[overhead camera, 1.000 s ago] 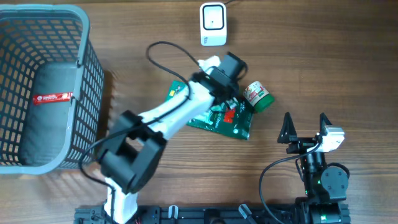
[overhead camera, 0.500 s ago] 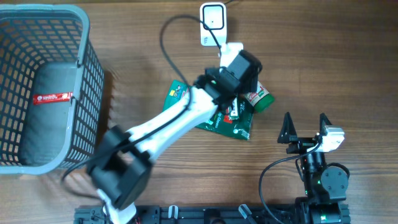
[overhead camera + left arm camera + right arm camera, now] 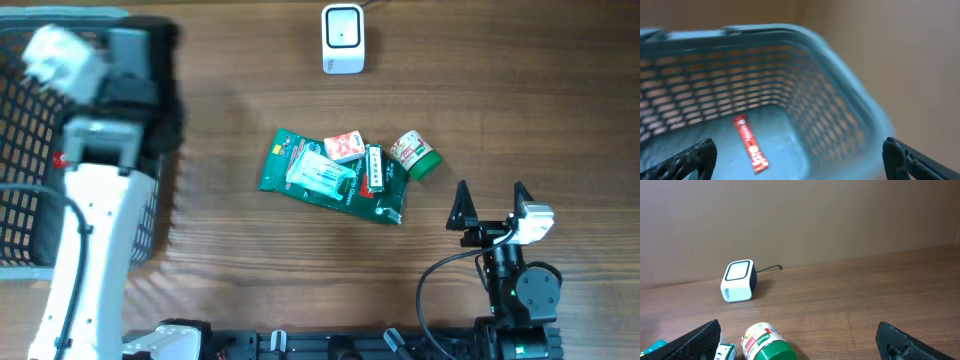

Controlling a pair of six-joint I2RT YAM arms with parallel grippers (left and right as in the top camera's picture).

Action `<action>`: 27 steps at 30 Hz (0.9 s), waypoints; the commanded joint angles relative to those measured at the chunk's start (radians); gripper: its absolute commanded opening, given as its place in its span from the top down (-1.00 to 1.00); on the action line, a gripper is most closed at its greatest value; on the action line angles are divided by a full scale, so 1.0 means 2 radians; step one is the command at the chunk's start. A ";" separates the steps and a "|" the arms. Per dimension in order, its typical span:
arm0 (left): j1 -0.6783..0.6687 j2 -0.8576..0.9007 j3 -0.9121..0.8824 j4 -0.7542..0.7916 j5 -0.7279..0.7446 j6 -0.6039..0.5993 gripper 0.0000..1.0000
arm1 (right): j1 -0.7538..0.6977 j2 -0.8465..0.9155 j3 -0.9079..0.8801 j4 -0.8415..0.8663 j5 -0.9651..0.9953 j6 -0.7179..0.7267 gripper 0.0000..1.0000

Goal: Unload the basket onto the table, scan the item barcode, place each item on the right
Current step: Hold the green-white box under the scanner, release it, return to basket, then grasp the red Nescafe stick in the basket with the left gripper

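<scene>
The basket (image 3: 805, 35) sits far left, partly hidden from above by the arm (image 3: 95, 230) of the left gripper (image 3: 800, 159), which hangs over it spread and empty. Mid-table lies the green packet (image 3: 320, 180), apart from the scanner (image 3: 342, 38), a jar (image 3: 413, 153) and small box (image 3: 344, 146) at its edge; the right gripper (image 3: 491, 192) nearby also gapes empty.
</scene>
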 commanded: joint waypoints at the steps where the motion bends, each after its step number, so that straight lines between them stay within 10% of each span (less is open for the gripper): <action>1: 0.128 0.012 0.000 -0.008 0.162 -0.083 -1.00 | 0.002 -0.002 -0.001 0.002 -0.004 -0.006 -1.00; 6: 0.258 0.116 0.000 -0.010 0.302 -0.072 -1.00 | 0.002 -0.002 -0.001 0.002 -0.004 -0.006 -1.00; 27: 0.264 0.380 0.000 0.040 0.293 0.030 -0.75 | 0.002 -0.002 -0.001 0.002 -0.004 -0.006 -0.99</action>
